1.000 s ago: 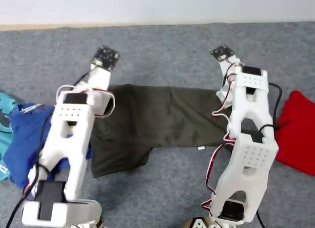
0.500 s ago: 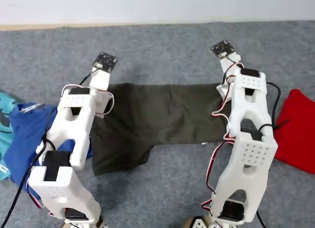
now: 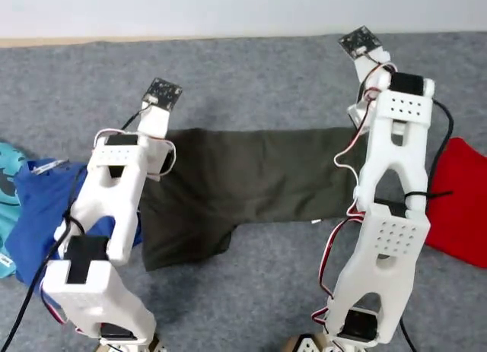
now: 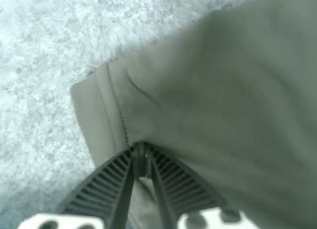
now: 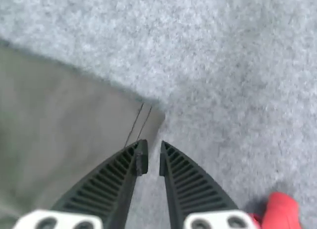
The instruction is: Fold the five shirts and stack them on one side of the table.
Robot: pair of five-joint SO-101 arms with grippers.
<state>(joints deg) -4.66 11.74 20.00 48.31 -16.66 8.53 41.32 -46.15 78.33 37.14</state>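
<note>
Folding the olive shirt (image 3: 251,177): my left tool (image 4: 141,160) clamps its hem; my right tool (image 5: 151,157), apart, should grip its corner.

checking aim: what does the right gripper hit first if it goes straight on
Probably the corner of the olive shirt, just ahead of the right gripper. Bare table lies right beside that corner, and depth is unclear.

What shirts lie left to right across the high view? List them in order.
teal shirt → blue shirt → green shirt → red shirt
</note>
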